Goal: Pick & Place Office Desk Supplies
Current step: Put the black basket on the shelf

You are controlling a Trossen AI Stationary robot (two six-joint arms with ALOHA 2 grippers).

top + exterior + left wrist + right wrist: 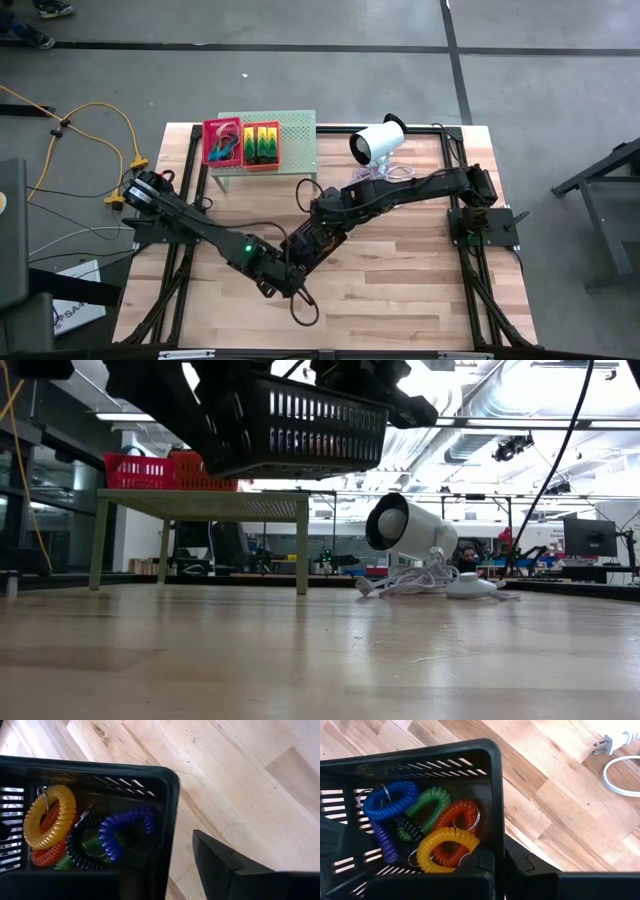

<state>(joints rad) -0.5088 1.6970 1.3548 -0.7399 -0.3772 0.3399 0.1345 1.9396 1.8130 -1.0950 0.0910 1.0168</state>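
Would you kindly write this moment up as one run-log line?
black basket of coil loops: lifted off table | left claw: on its wall | right claw: shut on its wall | red baskets: on green stand

Basket (pixel 290 425) hangs above the table (pixel 400 270), between both grippers, coiled loops (pixel 427 827) inside. Two more baskets (pixel 242 143) sit side by side on the stand (pixel 296 135); cylinder device (pixel 377 142) right of the stand.

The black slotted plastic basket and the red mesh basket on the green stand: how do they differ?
The black slotted plastic basket hangs in the air, while the red mesh basket rests on the pale-green perforated stand. The black one holds coiled loops; the red one's contents aren't clear. Both are small open-topped baskets.
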